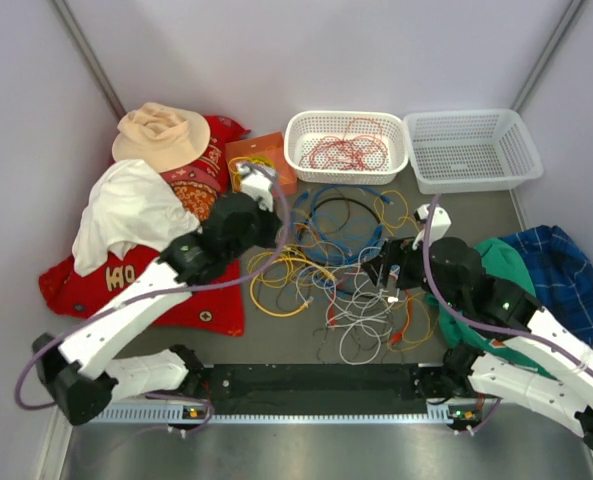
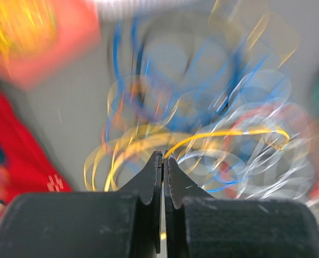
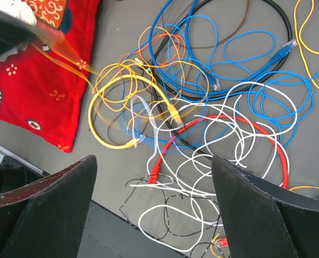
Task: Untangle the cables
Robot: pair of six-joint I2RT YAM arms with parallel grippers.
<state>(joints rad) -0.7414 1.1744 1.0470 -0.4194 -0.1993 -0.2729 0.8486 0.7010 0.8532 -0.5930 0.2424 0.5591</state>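
The cables (image 1: 346, 265) lie in a tangled heap of yellow, blue, white, red and black wires on the grey table between my two arms. In the blurred left wrist view, my left gripper (image 2: 164, 157) is shut on a thin yellow cable (image 2: 224, 134) that arcs away to the right from its tips. In the top view my left gripper (image 1: 274, 243) is at the heap's left edge. My right gripper (image 3: 154, 161) is open and empty above the white cables (image 3: 224, 145), red cable (image 3: 164, 156) and yellow cable (image 3: 103, 134). In the top view my right gripper (image 1: 386, 278) is at the heap's right side.
A white basket (image 1: 298, 135) holding red wires and a second white basket (image 1: 471, 150) stand at the back. An orange box (image 1: 266, 155) is beside them. Red cloth (image 1: 201, 295), white cloth (image 1: 126, 215) and a hat (image 1: 161, 135) lie left; green (image 1: 506, 265) and plaid cloth (image 1: 561, 270) lie right.
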